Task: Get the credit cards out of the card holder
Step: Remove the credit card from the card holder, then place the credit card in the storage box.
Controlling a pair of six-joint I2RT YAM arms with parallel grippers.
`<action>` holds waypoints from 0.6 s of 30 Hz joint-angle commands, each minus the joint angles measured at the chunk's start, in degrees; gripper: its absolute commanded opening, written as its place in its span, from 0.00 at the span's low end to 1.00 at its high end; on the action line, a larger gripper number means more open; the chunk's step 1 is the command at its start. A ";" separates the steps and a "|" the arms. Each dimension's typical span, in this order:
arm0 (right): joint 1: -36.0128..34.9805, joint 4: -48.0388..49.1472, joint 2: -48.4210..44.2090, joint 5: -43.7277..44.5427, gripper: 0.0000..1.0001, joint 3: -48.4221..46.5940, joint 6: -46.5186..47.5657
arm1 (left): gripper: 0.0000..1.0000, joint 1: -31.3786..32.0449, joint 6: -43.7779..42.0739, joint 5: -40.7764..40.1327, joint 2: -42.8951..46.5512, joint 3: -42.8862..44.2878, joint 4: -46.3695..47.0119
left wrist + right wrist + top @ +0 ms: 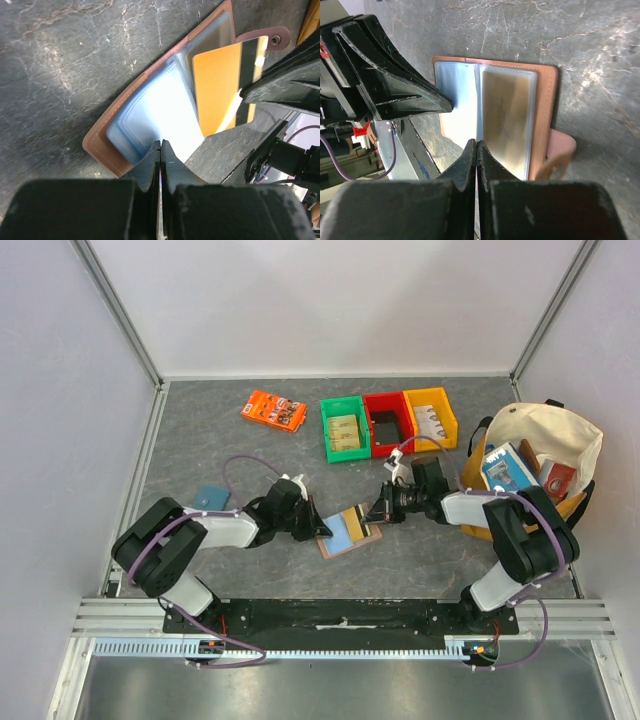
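The tan leather card holder (pixel 350 532) lies open on the grey table between both arms, its light blue lining (pixel 160 110) facing up. A gold-orange credit card (pixel 220 85) is out of its clear sleeve, held by my right gripper over the holder's right half (pixel 505 120), beside the snap tab (pixel 560 150). My left gripper (pixel 160 142) is shut, its tips resting on the near edge of the blue page. My right gripper (pixel 476 142) is shut too. Its tips meet at the card's black-striped end, over the right half of the holder. The card's edge is pinched there.
Green (pixel 343 427), red (pixel 386 422) and yellow (pixel 431 417) bins stand in a row at the back, with an orange packet (pixel 273 410) to their left. A cream tote bag (pixel 560 450) with items fills the right side. A flat teal pouch (pixel 210 497) lies by the left arm.
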State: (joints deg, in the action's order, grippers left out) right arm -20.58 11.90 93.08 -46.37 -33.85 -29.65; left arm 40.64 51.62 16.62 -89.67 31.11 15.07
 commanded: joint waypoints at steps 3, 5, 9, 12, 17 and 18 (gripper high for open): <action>0.80 -8.64 -9.04 5.66 0.00 -3.33 0.74 | 0.05 0.05 -5.02 -7.37 4.93 -0.80 -9.78; 0.80 -10.92 -11.33 7.34 0.00 -4.47 -0.32 | 0.09 1.01 -8.00 -10.98 8.61 0.61 -12.25; 0.80 -15.94 -14.76 9.71 0.00 -7.28 -1.99 | 0.18 4.26 -14.77 -20.12 16.17 2.98 -14.72; 0.72 -16.91 -17.31 9.63 0.00 -8.34 -3.83 | 0.36 7.42 -20.57 -26.45 21.80 3.95 -14.72; 0.63 -17.26 -20.91 9.63 0.00 -8.87 -7.61 | 0.68 13.66 -33.57 -32.79 27.79 5.27 -12.18; 0.54 -17.35 -21.53 9.81 0.00 -9.04 -8.14 | 0.69 15.33 -36.38 -33.49 28.40 5.36 -11.21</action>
State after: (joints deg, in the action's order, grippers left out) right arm -19.92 -3.77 74.70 -37.32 -40.45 -33.89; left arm 51.57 29.89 -8.69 -64.10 34.20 0.97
